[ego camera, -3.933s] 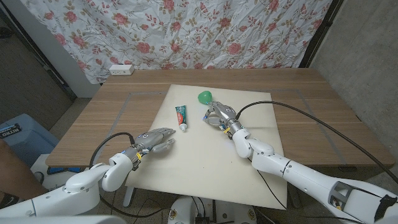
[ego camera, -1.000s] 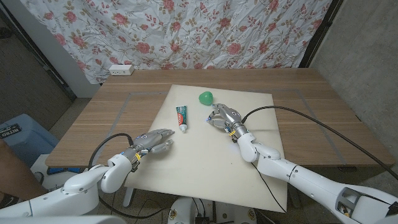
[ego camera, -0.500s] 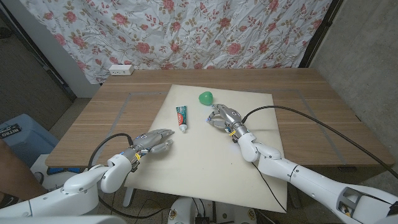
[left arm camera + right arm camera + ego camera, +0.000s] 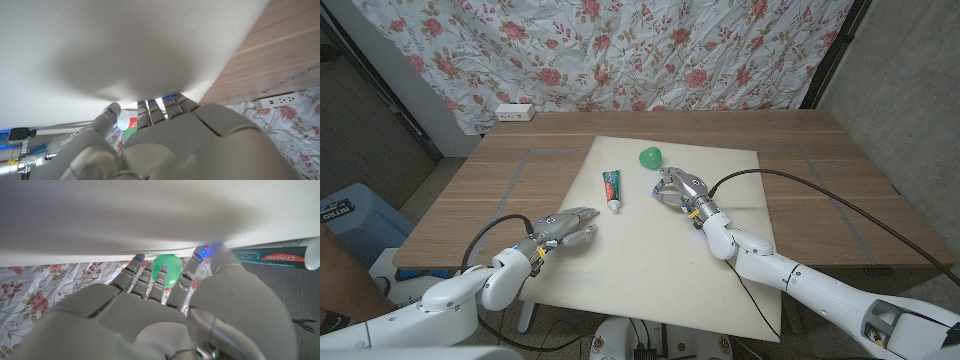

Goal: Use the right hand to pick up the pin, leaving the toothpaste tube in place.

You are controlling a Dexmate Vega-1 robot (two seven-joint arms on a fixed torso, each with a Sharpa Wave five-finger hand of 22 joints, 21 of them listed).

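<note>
The green pin [image 4: 650, 157] lies on the far part of the white mat [image 4: 650, 260]. My right hand [image 4: 677, 188] hovers just near and right of it, apart from it, fingers curled with nothing between them. In the right wrist view the pin [image 4: 167, 270] shows beyond the fingertips [image 4: 150, 272], untouched. The toothpaste tube [image 4: 611, 188] lies lengthwise on the mat left of the right hand, cap toward me; it shows as the toothpaste tube [image 4: 270, 257] in the right wrist view too. My left hand [image 4: 570, 228] sits over the mat's front left part, fingers out, holding nothing.
The mat lies on a wooden table [image 4: 490, 190] backed by a flowered curtain [image 4: 640, 50]. A white power strip [image 4: 514, 113] sits at the table's far left corner. The right arm's black cable [image 4: 800, 180] arcs over the table's right side.
Since the oldest frame my right hand has drifted a little right, away from the pin. Over the last second it barely moves. Pin, tube and left hand stay where they were.
</note>
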